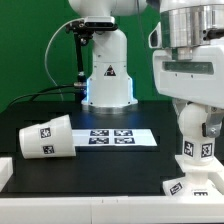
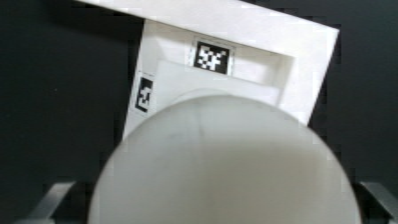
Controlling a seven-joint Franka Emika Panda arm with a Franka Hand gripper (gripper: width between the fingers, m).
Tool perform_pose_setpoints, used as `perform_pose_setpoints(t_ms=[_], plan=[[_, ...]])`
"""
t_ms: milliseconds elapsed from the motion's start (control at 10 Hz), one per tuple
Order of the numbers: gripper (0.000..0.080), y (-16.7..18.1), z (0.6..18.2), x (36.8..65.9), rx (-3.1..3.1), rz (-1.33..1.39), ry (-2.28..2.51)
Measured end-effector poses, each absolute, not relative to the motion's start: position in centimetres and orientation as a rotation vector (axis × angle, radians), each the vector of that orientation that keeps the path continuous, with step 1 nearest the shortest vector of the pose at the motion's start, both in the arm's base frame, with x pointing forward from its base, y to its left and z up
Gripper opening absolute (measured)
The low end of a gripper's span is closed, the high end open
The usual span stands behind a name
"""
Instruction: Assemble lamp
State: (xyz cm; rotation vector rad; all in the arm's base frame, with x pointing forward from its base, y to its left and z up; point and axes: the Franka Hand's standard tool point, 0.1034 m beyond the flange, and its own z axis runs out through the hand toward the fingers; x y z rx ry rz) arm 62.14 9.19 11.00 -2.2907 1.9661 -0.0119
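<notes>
Arm upright at exterior view's right, gripper (image 1: 196, 128) apparently clamping bulb (image 2: 222, 165) over base (image 1: 193, 182)

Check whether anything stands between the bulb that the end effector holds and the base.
Nothing visible does. The bulb hangs right over the base; it hides the part of the base beneath it. The shade lies aside at the exterior view's left, near the marker board.

A black table (image 1: 100, 165) fills the lower half of the exterior view. At its centre lies the marker board (image 1: 117, 138), flat and white (four square tags on it). Behind, a green backdrop (image 1: 35, 45) spans the upper frame.
</notes>
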Motion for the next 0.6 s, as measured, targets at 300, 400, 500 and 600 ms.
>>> perform_pose_setpoints(t_ms=[300, 400, 500, 600], plan=[[0.0576, 8.45, 10.97, 62.32, -1.758, 0.100, 2.382], [0.0576, 8.60, 11.04, 62.49, -1.604, 0.127, 2.461], [0.0576, 8.83, 11.11, 62.52, -1.489, 0.155, 2.519], [0.0576, 8.99, 11.25, 62.63, -1.414, 0.160, 2.559]])
